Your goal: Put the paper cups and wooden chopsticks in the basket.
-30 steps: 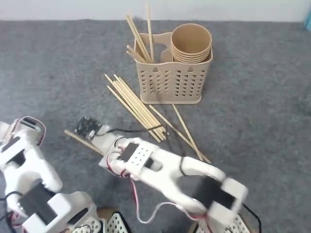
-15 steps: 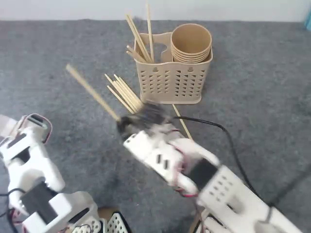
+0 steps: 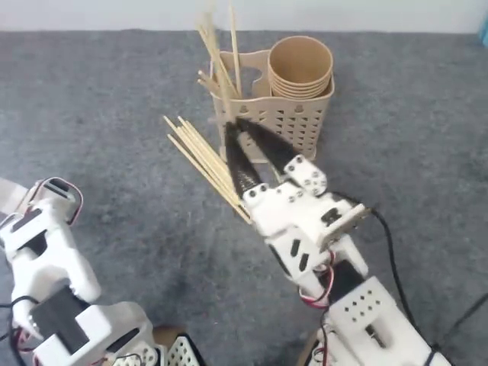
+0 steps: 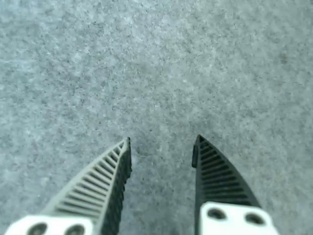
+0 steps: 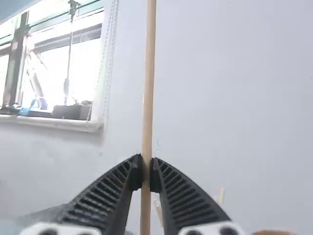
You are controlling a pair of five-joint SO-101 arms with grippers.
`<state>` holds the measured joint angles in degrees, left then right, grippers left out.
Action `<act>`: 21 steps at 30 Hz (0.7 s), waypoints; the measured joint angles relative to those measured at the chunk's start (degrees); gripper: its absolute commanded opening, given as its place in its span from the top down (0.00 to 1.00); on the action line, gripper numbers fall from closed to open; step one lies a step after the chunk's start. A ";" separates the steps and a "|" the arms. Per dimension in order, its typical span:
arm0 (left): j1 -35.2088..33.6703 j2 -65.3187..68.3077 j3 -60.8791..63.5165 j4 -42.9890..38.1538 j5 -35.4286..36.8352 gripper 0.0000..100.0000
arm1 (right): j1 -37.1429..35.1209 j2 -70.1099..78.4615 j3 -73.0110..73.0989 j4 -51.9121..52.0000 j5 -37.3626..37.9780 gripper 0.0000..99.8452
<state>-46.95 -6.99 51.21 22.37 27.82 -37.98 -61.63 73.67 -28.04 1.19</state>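
Now the right gripper pinches one wooden chopstick at the basket's near wall; the left gripper hangs open over grey carpet.

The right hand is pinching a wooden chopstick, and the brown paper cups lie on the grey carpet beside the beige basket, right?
No: the stacked brown paper cups stand inside the beige slotted plastic basket, as the high view shows. The right hand does pinch a thin wooden chopstick.
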 measured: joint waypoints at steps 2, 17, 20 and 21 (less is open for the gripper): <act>0.00 0.00 0.00 0.00 0.00 0.80 | 1.76 3.69 0.00 -6.24 0.00 0.99; 0.00 0.00 0.00 0.00 0.00 0.80 | 10.73 56.53 -25.93 -38.51 -4.22 0.99; 0.00 0.00 0.00 0.00 0.00 0.80 | 10.73 65.41 -29.80 -40.88 -4.22 0.99; 0.00 0.00 0.00 0.00 0.00 0.80 | 10.73 67.16 -30.15 -40.97 -4.22 0.98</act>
<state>-46.95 -6.99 51.21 22.37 27.82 -27.25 5.54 43.52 -69.01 -3.03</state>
